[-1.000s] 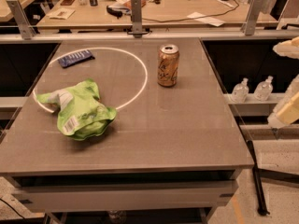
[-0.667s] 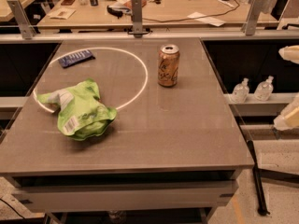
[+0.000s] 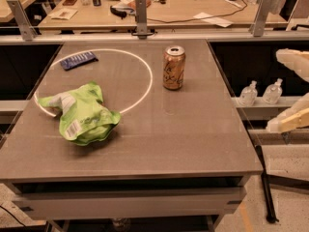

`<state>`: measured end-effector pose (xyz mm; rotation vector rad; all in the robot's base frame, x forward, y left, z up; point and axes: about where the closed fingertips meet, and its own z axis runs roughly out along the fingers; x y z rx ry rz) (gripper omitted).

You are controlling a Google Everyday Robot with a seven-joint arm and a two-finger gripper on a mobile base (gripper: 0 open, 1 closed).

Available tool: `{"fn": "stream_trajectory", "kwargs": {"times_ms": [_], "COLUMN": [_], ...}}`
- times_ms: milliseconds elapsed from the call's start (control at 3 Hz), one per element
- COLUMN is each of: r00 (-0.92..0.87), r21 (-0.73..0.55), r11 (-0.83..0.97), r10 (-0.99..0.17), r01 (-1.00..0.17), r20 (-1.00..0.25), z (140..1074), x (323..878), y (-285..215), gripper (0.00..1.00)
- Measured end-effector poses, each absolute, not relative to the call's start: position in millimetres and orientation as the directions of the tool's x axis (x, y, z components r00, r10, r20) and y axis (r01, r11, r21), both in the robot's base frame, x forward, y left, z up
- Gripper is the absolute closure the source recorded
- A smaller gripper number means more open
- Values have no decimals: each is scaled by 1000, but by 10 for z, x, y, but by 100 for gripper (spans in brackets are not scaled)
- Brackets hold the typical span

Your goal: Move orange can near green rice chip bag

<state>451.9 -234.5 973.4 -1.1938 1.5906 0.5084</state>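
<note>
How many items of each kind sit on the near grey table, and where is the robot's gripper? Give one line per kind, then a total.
Drink cans: 1, the orange can
Snack bags: 1, the green rice chip bag
Flat wrappers: 1, the dark blue wrapper
Total: 3
The gripper hangs off the table on its right side, jaws open, holding nothing.
</note>
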Motion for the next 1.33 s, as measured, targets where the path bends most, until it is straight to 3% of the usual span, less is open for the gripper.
{"fn": "stream_trajectory", "kwargs": {"times_ms": [333,667,1333], "r00": [22,-82,-91], "r21": [-187,-116,-114], "r11": [440,503,513], "r10": [-354,-354,-357], "r01": [-878,-857,-851], "r20": [-935,-932,-930], "z": [9671,9544,9493], "x": [4555,4598,4593], "y": [-2233,-2122,-2112], "gripper": [0,0,0]}}
